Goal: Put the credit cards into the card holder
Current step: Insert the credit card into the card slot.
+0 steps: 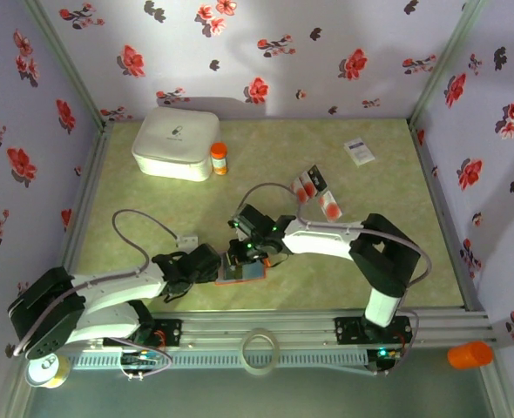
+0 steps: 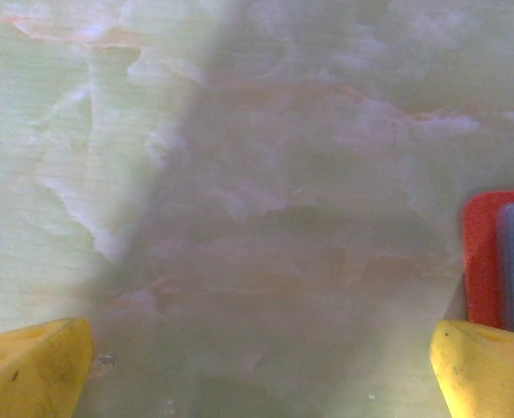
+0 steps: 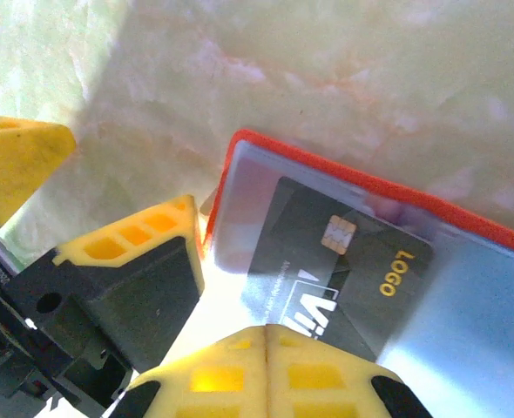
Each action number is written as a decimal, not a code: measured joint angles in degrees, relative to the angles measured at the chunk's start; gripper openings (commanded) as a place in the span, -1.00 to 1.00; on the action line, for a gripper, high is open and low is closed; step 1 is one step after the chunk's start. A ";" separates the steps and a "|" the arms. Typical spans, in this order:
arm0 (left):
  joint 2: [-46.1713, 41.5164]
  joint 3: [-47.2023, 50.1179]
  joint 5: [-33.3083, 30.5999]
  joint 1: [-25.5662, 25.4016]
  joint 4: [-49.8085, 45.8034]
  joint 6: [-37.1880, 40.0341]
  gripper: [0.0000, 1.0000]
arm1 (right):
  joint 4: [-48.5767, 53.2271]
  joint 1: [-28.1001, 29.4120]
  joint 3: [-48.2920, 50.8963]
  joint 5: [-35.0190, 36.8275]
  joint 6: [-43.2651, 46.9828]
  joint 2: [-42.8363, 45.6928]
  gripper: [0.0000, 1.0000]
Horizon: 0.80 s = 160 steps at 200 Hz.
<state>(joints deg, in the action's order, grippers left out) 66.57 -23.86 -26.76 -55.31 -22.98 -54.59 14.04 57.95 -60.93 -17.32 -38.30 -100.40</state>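
The orange card holder (image 3: pixel 344 174) lies open and flat, its grey-blue panel up. A dark credit card (image 3: pixel 344 261) with a chip and gold lettering lies partly tucked under that panel. My right gripper (image 3: pixel 266 335) is shut, pads pressed together with nothing between them, tips at the card's near edge. My left gripper (image 2: pixel 261 374) is wide open on the table beside the holder (image 2: pixel 492 257), one yellow finger (image 3: pixel 126 252) right at its left edge. From above, both grippers (image 1: pixel 209 268) (image 1: pixel 244 252) meet at the holder (image 1: pixel 242 272). More credit cards (image 1: pixel 309 181) (image 1: pixel 329 205) lie loose farther back.
A white box (image 1: pixel 177 142) and an orange-capped bottle (image 1: pixel 219 158) stand at the back left. A white printed card (image 1: pixel 359 151) lies at the back right. A tape roll (image 1: pixel 261 351) and an orange cup (image 1: pixel 470 354) sit off the table's near edge.
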 measured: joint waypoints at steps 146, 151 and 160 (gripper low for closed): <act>3.19 -0.94 0.22 0.20 1.11 0.79 0.99 | 3.91 -0.26 -1.84 2.93 2.84 -5.18 -0.95; 3.32 -0.98 0.17 0.20 1.14 0.81 0.99 | 3.91 -0.20 -2.25 2.91 2.84 -5.46 -0.95; 3.54 -1.11 0.17 0.22 1.25 0.92 0.99 | 3.89 -0.02 -2.93 2.86 2.82 -5.90 -0.95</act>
<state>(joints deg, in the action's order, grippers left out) 70.11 -24.97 -26.59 -55.09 -21.74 -53.67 17.93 57.93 -63.86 -14.46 -35.48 -106.30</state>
